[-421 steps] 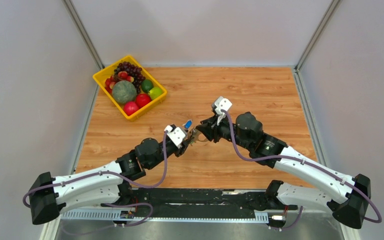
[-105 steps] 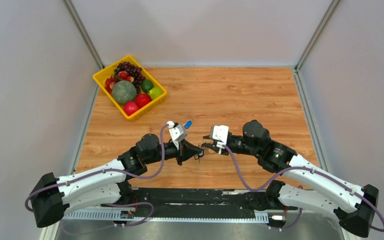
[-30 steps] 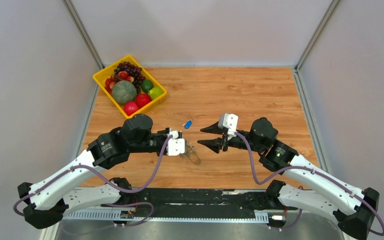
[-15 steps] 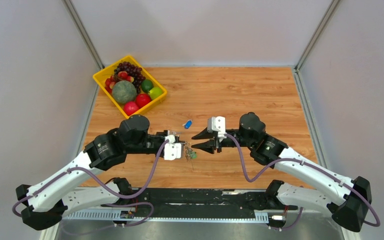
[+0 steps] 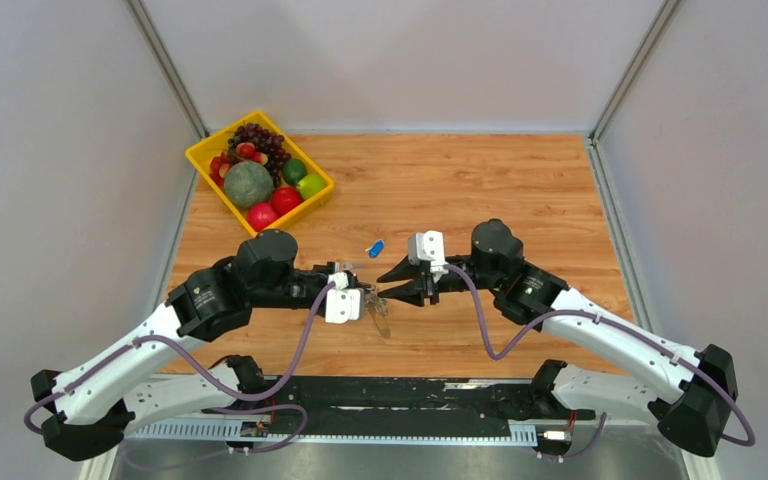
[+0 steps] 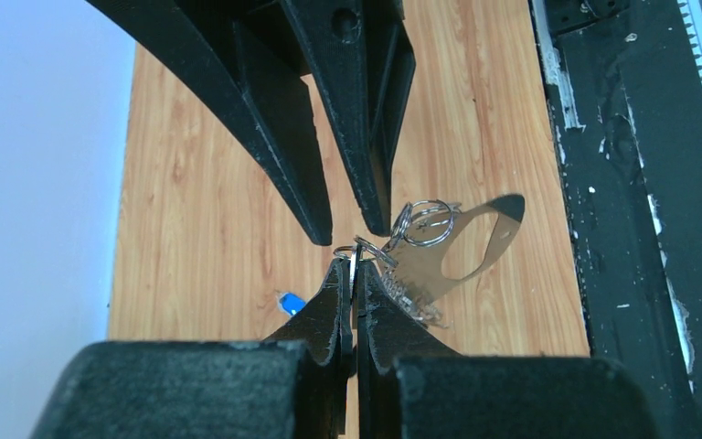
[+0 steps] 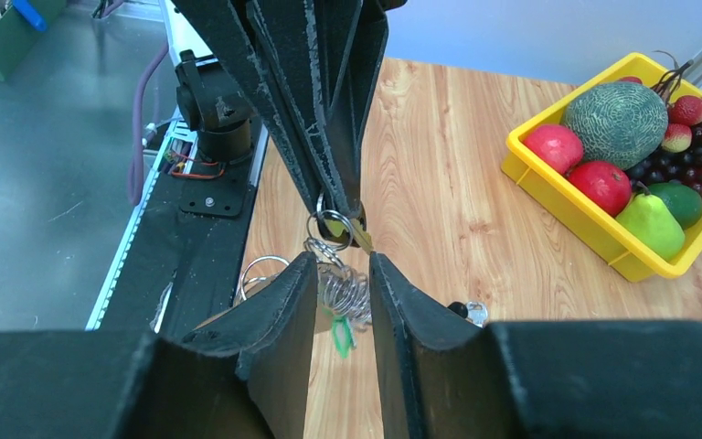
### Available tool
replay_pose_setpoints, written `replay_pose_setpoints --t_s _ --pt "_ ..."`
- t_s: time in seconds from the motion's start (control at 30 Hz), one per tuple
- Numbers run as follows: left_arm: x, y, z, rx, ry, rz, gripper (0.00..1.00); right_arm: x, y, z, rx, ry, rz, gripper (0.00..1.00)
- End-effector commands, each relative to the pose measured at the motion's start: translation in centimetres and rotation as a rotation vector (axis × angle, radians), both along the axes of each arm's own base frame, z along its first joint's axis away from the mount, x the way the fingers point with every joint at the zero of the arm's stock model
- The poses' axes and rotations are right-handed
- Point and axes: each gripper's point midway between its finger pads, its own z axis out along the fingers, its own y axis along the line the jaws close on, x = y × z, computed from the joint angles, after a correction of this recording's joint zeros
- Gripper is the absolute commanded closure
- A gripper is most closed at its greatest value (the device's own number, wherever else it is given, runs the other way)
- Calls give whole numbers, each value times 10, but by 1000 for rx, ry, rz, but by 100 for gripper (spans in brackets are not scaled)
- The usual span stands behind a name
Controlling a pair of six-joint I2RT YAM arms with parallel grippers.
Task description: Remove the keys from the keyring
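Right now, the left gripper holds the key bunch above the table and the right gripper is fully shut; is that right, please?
Not quite: the right gripper is open, jaws apart either side of the key bunch, as the right wrist view shows. The left gripper does hold it above the table.

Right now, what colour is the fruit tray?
Yellow tray; right wrist view shows it best.

A wooden table (image 5: 520,180) carries a yellow fruit basket (image 5: 298,209) and a blue tag (image 5: 374,247).
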Motion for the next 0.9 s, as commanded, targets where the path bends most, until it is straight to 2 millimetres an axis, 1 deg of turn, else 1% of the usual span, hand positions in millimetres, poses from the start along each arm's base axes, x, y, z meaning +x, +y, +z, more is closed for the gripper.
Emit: replay_pose_setpoints --t_s 0.0,0.1,0.2,0.3,0.33,0.63,0.87 --pt "-6 -4 35 -91 -67 -52 100 -3 6 23 49 -47 49 68" --pt "-5 -4 37 -94 -72 -52 100 -5 7 20 44 -42 64 69" --pt "-4 -4 38 -97 -78 -45 100 -8 7 18 41 -41 79 72" --pt "-4 -3 39 -102 -79 -40 100 -11 6 15 38 -37 93 73" --pt "-4 -3 39 -103 -80 -39 100 -13 6 15 38 -39 98 74" --pt "-1 -1 45 -131 -94 -14 100 -19 9 10 28 -25 126 78" --pt "0 0 50 -163 -98 4 100 -19 12 9 23 -14 128 98"
